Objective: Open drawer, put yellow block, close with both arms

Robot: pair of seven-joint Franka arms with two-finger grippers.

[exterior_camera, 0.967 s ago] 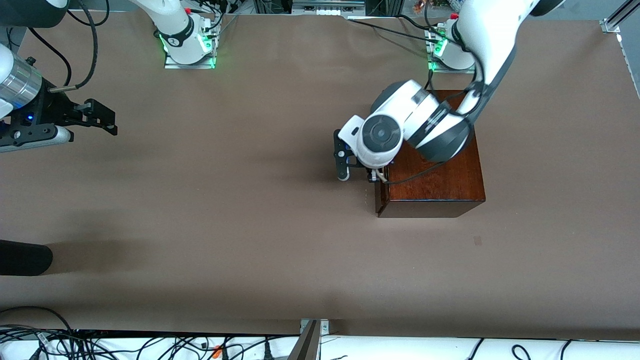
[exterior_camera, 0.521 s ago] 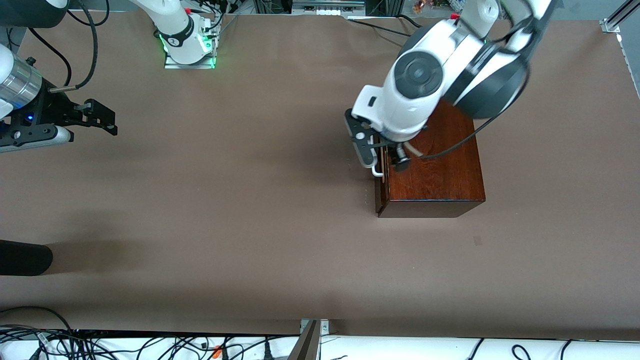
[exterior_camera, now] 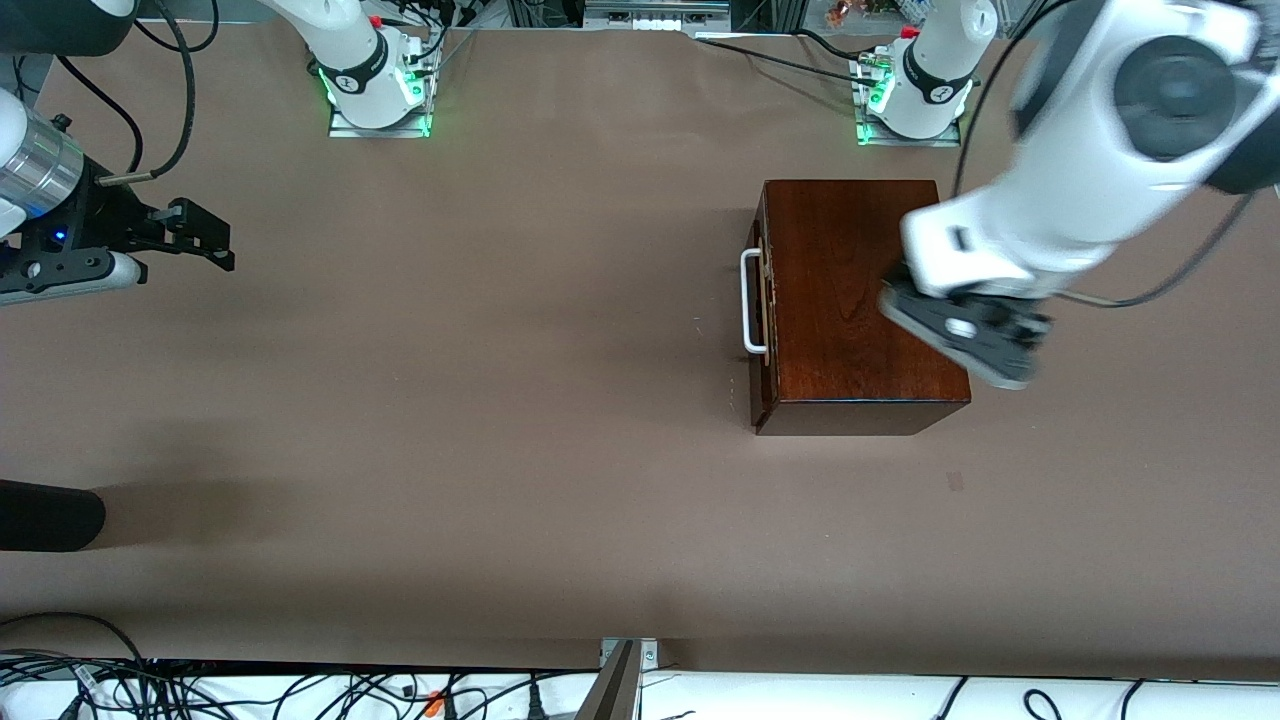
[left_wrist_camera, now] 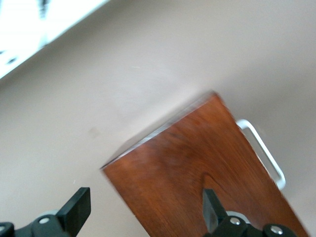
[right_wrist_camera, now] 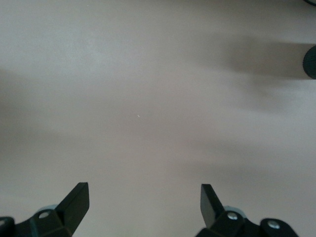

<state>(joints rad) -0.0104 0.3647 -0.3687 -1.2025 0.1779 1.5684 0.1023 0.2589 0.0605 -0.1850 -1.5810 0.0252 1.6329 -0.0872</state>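
The dark mahogany box [exterior_camera: 860, 300] stands toward the left arm's end of the table. Its drawer is pushed in, and the white bar handle [exterior_camera: 750, 300] on the drawer front faces the right arm's end. My left gripper [exterior_camera: 975, 345] is open and empty, up in the air over the box's edge at the left arm's end. The left wrist view shows the box top [left_wrist_camera: 197, 173] and handle [left_wrist_camera: 261, 150] beneath the left gripper [left_wrist_camera: 145, 210]. My right gripper [exterior_camera: 205, 235] waits open and empty over bare table [right_wrist_camera: 148, 98] at the right arm's end. The yellow block is out of view.
A dark rounded object [exterior_camera: 50, 515] lies at the table's edge at the right arm's end, nearer the front camera; it also shows in the right wrist view [right_wrist_camera: 310, 61]. Cables [exterior_camera: 300, 690] run along the front edge. The arm bases [exterior_camera: 375, 90] stand at the top.
My left gripper rose from the drawer front and handle and swung over the box toward the left arm's end. The handle is now uncovered. The right arm has not moved.
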